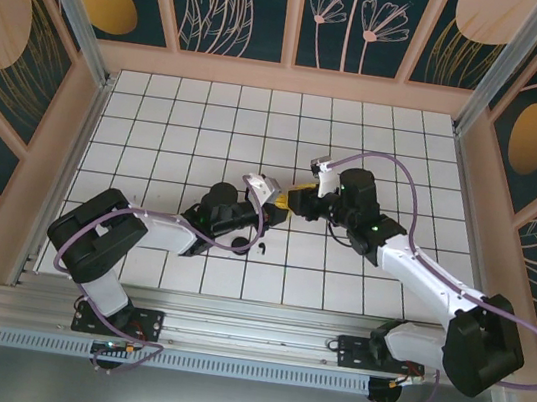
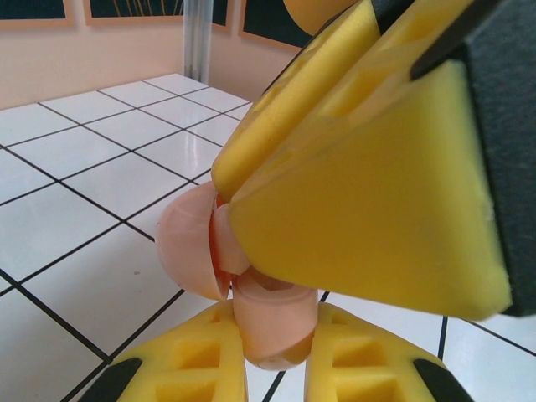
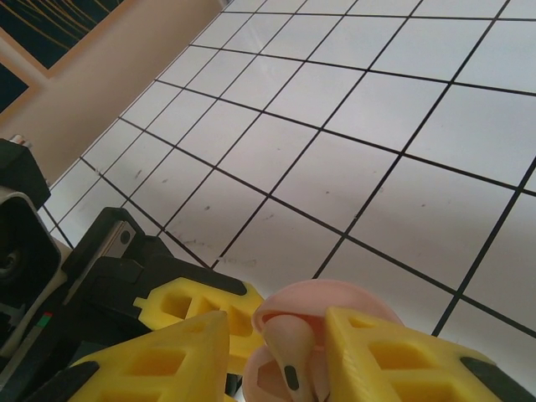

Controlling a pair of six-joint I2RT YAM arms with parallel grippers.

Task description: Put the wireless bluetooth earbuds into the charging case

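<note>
Left claw [image 2: 276, 322]: shut tight on the base of the pink charging case [image 2: 266, 339], held well above the tiled table [image 1: 210, 121] near its middle. The case's lid [image 2: 186, 243] is swung open to one side.

Right claw [image 3: 276, 327]: tip to tip with the left one and angled down over the open case. Its fingers are partly apart. One pink earbud [image 3: 289, 356] sits between them, stem pointing down, against one finger with a narrow gap showing at the other. The earbud is at the case mouth; I cannot tell whether it is fully seated.

A small black earbud [image 1: 261, 249] lies loose on a tile beside my left forearm.
</note>
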